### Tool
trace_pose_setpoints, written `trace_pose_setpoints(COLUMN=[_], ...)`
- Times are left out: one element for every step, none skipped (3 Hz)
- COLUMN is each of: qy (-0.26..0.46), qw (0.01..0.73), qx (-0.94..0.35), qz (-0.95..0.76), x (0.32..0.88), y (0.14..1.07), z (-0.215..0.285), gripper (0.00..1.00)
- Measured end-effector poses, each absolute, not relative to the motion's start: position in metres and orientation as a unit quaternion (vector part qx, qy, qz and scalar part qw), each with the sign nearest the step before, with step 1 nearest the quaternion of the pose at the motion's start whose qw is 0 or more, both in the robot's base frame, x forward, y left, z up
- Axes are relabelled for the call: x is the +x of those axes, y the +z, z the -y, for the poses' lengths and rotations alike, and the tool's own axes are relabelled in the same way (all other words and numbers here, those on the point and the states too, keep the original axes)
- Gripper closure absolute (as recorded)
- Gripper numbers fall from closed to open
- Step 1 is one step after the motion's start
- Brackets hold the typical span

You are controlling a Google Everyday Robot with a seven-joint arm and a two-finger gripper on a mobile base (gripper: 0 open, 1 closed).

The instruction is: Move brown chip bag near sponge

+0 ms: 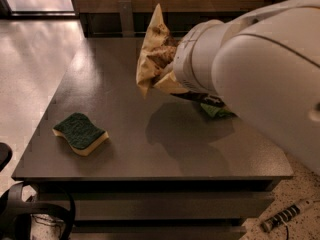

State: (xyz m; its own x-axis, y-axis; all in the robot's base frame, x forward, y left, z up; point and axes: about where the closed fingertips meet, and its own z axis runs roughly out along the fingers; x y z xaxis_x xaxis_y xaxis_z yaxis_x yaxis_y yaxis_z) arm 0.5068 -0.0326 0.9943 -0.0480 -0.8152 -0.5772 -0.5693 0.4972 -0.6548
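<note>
Dim, warm scene. My gripper point(167, 76) hangs over the table point(110, 84), soft shadow point(175, 129) beneath it, pale glare on the floor point(35, 49) to its left.

brown chip bag point(151, 59): tan-yellow, dark brown patches. sponge point(80, 133): dark green top, pale yellow base. snack bag point(218, 112): green. table point(110, 89): grey. gripper point(167, 75): white, clasping the brown chip bag above the table.

One white arm point(270, 84), bulky, is reaching in from the right and filling the upper right of the camera view. Its wrist point(197, 59), a rounded white cuff, is pointing left above the bench point(115, 94). The gripper point(164, 73), at the wrist's left end and largely hidden, is clamping the brown chip bag point(150, 54) and holding it clear of the surface.
</note>
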Motion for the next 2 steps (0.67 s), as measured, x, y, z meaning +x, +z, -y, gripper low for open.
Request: trace_pose_setpoints(qy=[-0.117, -0.118], qw=[0.475, 0.482], qx=[-0.476, -0.476], qz=[-0.731, -0.726], x=[0.491, 0.488], y=[0.988, 1.000], z=[0.028, 0.023], gripper=[1.00, 0.73])
